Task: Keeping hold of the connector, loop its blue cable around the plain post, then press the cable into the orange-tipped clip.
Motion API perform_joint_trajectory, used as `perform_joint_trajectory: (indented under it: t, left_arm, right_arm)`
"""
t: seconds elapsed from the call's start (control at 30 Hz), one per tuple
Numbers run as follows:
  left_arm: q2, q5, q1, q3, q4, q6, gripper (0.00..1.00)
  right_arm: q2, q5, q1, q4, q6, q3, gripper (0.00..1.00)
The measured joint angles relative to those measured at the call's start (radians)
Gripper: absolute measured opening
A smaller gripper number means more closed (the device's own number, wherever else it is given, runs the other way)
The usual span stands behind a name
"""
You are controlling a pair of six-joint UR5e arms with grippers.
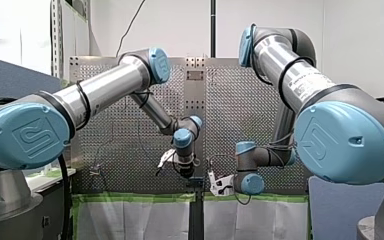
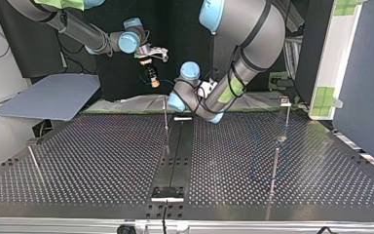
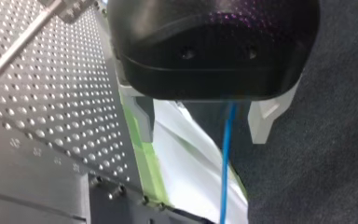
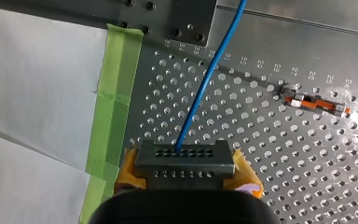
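My right gripper (image 4: 182, 164) pinches the connector (image 4: 182, 156) between yellow-padded fingers (image 4: 246, 173); the blue cable (image 4: 205, 84) leaves the connector over the table (image 4: 242, 140), the orange-tipped clip (image 4: 314, 103) beyond. The left wrist view shows my left gripper (image 3: 203, 137), fingers (image 3: 261, 122) spread, cable running between; its ends are cut off.

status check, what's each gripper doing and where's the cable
Right gripper shut on connector. Left gripper open, blue cable between its fingers. Orange-tipped clip empty, cable apart from it. Nothing seen in the way.
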Motion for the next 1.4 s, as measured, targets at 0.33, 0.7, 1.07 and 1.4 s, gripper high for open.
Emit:
perform_joint_trajectory:
  t: [0.33, 0.7, 1.07, 1.4]
  left_arm:
    - [-0.067, 0.001, -0.008, 0.005, 0.058, -0.015, 1.00]
    - [-0.118, 0.004, -0.001, 0.027, 0.089, -0.041, 1.00]
    - [-0.197, 0.005, 0.003, 0.049, 0.099, -0.056, 1.00]
    - [-0.201, 0.005, 0.009, 0.031, 0.102, -0.057, 1.00]
  right_arm:
    - [0.000, 0.000, 0.003, -0.004, 0.000, 0.000, 0.00]
    - [0.000, 0.000, 0.003, -0.005, 0.000, 0.000, 0.00]
    - [0.000, 0.000, 0.003, -0.009, 0.001, 0.000, 0.00]
    - [0.000, 0.000, 0.003, -0.010, 0.003, 0.000, 0.00]
